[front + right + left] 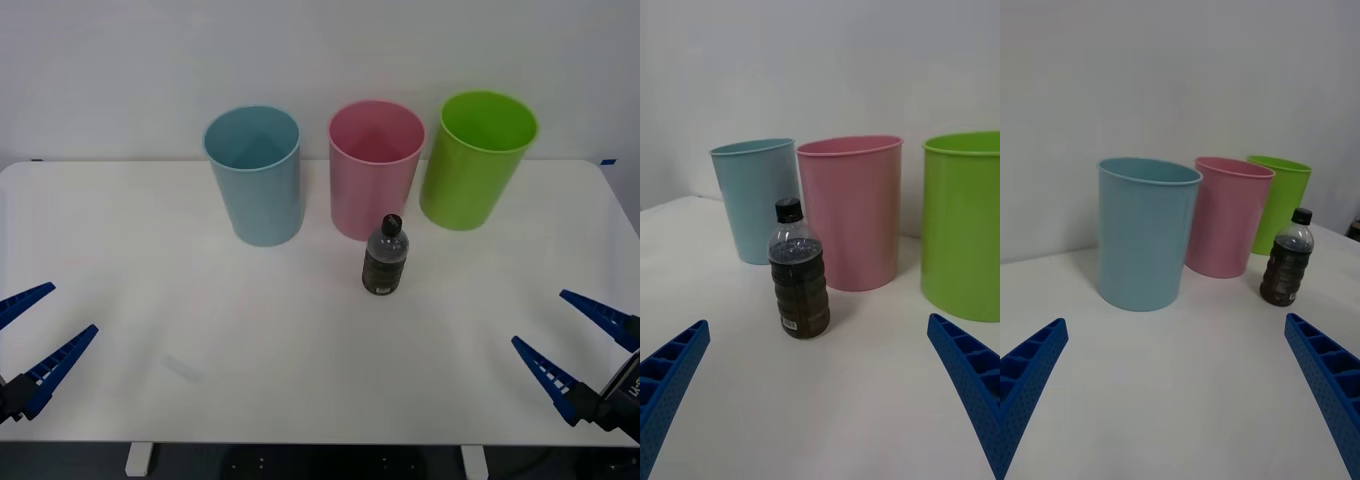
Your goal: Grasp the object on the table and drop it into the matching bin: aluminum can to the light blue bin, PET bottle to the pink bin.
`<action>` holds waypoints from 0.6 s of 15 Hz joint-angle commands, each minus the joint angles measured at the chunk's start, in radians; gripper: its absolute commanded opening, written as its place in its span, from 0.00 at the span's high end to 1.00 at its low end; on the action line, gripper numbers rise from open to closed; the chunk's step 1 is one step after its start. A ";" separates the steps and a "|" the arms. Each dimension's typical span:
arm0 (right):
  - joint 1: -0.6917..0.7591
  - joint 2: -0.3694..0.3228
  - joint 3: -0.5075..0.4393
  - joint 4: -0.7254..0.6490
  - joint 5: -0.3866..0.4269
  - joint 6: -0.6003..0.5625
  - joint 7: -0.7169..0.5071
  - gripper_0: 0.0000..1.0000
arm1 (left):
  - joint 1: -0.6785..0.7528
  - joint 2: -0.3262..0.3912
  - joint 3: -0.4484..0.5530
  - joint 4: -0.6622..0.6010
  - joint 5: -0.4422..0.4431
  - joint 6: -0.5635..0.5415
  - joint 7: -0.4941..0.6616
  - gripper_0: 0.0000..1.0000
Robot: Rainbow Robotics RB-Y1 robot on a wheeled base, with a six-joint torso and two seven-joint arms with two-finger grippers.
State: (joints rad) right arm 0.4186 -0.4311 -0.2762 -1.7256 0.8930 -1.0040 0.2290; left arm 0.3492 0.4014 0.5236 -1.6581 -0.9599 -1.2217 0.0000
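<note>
Standing upright on the desk (200, 330), your PET bottle (385, 256) waits just before the pink bin (376, 170), well ahead of both spread, empty left fingers (60, 360) and right fingers (545, 372).

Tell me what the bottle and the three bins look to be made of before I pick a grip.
PET bottle: likely clear plastic with a ribbed body, dark liquid showing through, and an opaque black cap.
Pink bin, light blue bin and lime green bin: apparently moulded plastic, smooth with a soft sheen, of uniform colour with thin rims.
</note>
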 commanded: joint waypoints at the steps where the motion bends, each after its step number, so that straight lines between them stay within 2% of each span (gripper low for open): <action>1: -0.008 0.000 0.057 0.000 0.001 0.068 0.059 0.00 | 0.000 0.000 0.000 0.000 0.000 0.000 0.000 0.00; 9: -0.070 0.003 0.221 0.001 0.032 0.255 0.102 0.00 | 0.000 0.000 0.000 0.000 0.000 0.000 0.000 0.00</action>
State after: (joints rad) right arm 0.3519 -0.4284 -0.0667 -1.7250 0.9225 -0.7639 0.3255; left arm 0.3491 0.4014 0.5236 -1.6581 -0.9599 -1.2217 0.0000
